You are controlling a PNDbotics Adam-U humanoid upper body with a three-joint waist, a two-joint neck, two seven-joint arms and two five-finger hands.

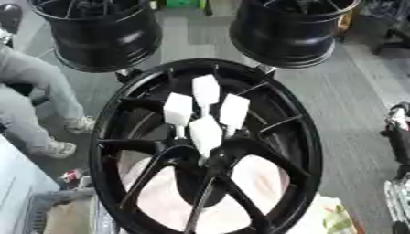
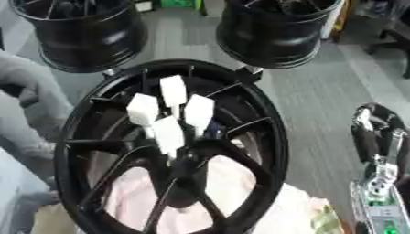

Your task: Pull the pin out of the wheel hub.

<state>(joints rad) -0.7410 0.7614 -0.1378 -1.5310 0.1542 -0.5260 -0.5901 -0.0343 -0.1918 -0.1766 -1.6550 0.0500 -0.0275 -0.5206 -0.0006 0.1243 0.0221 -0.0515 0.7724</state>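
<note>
Four white pins (image 1: 205, 109) stand in the black hub (image 1: 206, 155). The right hand (image 2: 376, 137) shows at the right edge; its fingers cannot be told. No writing is readable.

prob. workshop, black wheel rims (image 1: 104, 32), carpeted floor (image 1: 352, 91)

Two spare black rims stand on the grey floor (image 1: 352, 105): one (image 1: 100, 34) on its upper left part, one (image 1: 292, 29) on its upper right part. Pale pink cloth (image 2: 240, 183) lies at the floor's lower middle, with a grey mesh basket (image 1: 48, 210) at its lower left corner. A green-patterned item (image 1: 338, 219) lies just right of the cloth.
</note>
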